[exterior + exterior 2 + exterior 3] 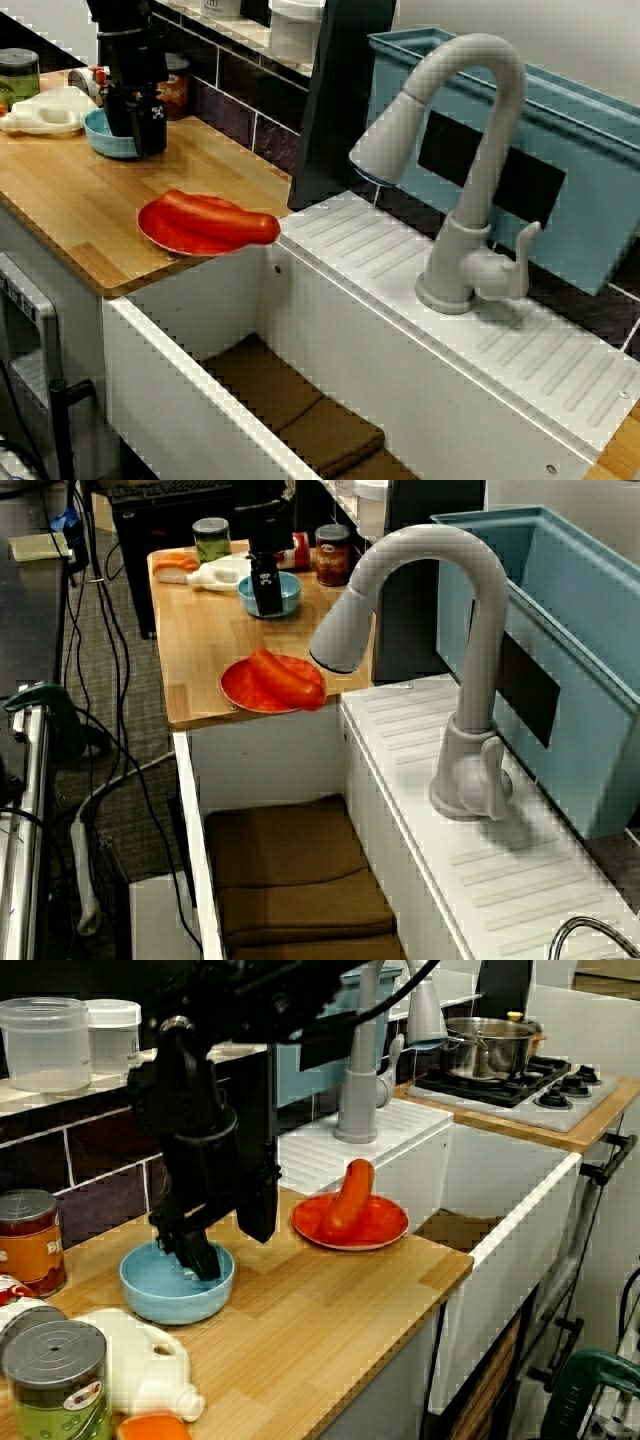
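Note:
My black gripper point(228, 1245) reaches down into a light blue bowl point(165, 1295) on the wooden counter point(320, 1310). One finger point(198, 1255) stands inside the bowl and the other hangs just outside its rim, so the jaws are apart and hold nothing. In the view across the sink the gripper point(140, 128) hides most of the bowl point(100, 135). From above the sink the gripper point(265, 592) covers the bowl's point(288, 595) middle. To the right lies a red plate point(385, 1230) carrying a long red-orange sausage-like item point(350, 1200).
A grey faucet point(470, 180) stands behind the white sink point(180, 400), which holds brown cloths point(290, 880). Jars point(30, 1240), a white jug-like item point(140, 1360) and an orange piece point(160, 1428) crowd the counter's left end. A teal bin point(590, 190) sits behind, and a stove with a pot point(490, 1050) to the right.

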Available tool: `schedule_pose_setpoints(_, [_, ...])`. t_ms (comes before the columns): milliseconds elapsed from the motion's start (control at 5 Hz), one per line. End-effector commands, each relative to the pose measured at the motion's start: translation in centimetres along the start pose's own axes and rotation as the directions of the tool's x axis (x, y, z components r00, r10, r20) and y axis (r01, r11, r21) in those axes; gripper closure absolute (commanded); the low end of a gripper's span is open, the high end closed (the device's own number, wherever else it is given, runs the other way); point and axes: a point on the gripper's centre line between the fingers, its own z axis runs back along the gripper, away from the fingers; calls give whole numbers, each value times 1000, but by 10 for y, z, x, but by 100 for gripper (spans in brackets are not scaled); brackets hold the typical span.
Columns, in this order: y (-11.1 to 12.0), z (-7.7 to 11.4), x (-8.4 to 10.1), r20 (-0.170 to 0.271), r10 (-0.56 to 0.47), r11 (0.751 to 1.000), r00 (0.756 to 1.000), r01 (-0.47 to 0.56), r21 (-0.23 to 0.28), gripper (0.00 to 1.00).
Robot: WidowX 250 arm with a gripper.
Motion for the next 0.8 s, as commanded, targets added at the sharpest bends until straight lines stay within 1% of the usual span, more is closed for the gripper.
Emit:
schedule_pose_setpoints(0, [-9, 20, 13, 13, -82, 997, 997, 83, -6, 0])
schedule_pose_setpoints(200, [-20, 19, 15, -3, -114, 992, 993, 114, -51, 0])
schedule_pose_setpoints(400, [-30, 14, 12, -3, -132, 990, 991, 131, -60, 0])
schedule_pose_setpoints(600, [-47, 7, 6, -4, -162, 984, 987, 161, -73, 0])
